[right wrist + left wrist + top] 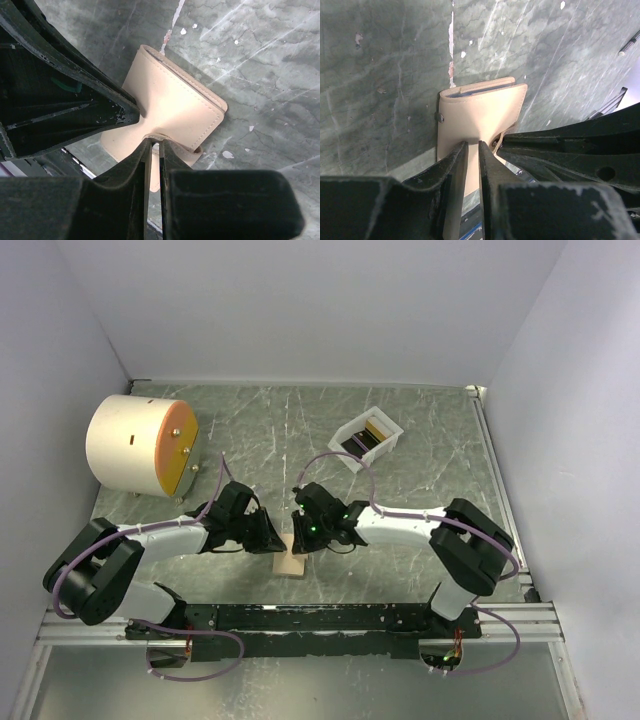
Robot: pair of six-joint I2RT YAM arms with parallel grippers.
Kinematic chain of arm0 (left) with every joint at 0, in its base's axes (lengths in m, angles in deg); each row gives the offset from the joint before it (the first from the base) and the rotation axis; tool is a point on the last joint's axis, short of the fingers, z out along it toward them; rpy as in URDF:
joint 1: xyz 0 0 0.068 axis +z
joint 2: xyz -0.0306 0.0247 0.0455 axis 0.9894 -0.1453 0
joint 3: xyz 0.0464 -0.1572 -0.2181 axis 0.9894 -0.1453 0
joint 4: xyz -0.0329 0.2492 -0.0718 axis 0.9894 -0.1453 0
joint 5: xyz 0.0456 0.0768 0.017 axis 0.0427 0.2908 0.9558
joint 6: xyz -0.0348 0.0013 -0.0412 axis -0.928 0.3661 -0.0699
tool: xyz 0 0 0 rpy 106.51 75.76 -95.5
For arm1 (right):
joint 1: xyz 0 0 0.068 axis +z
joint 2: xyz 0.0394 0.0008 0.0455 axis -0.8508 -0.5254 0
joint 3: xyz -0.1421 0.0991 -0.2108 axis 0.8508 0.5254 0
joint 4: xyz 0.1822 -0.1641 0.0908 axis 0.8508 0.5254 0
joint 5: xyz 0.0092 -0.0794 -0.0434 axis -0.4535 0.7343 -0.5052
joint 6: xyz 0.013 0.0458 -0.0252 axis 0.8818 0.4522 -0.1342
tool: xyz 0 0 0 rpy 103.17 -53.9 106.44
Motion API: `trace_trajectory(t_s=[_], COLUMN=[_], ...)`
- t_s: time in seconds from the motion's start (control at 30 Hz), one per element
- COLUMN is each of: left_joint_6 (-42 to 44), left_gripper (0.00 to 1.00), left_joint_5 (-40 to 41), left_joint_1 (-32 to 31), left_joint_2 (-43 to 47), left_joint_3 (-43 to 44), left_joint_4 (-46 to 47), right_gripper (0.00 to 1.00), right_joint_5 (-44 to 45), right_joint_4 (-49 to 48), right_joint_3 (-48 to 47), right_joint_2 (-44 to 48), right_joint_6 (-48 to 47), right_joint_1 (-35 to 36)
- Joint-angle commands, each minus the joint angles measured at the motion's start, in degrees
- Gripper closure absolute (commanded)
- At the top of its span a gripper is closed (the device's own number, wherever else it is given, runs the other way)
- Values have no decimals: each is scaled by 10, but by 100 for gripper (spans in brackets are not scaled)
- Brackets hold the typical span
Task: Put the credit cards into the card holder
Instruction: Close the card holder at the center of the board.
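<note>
Both tools meet over the tan wallet (480,112), which sits folded at the lower centre of the overhead view. The left tool's tips rest on the leather face. The right tool (155,144) pinches a leaf edge or small tab from the other side. A white box (347,428) stands well apart on the counter (440,470), right of centre in the upper half of the overhead frame, with dark and yellow credit cards (368,438) lying in it.

The main risk is the two tools working against each other. If the arms pull apart unevenly, the smooth leather could slide out of the right tool and the wallet would flop or skid. A sharp tug could also flick out any card inside. A bluish edge shows between the leaves in the left wrist view, but it may be lining rather than a card. Even if it is only lining, prising the wallet open lets the cards go in.
</note>
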Motion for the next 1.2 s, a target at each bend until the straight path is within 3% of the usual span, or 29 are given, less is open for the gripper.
trace_trajectory(t_s=[0.0,0.3,0.77,1.0,1.17], left_joint_6=[2,0,-7,-15,-15], left_gripper=[72,72,71,71,62], left_joint_5=[32,25,23,34,59], left_joint_1=[-12,-17,-20,-20,-20], left_joint_2=[-18,-25,-24,-6,37], left_joint_3=[-10,-14,-19,-13,6], left_joint_4=[-15,2,9,-6,-45], right_gripper=[90,95,97,97,91], right_joint_5=[28,103,80,97,119], right_joint_4=[42,139,130,122,108], right_joint_3=[-15,-61,-55,-54,-56], right_joint_2=[-24,-77,-150,-130,-77], right_joint_6=[-7,-16,-17,-21,-22], right_joint_1=[13,40,39,39,41])
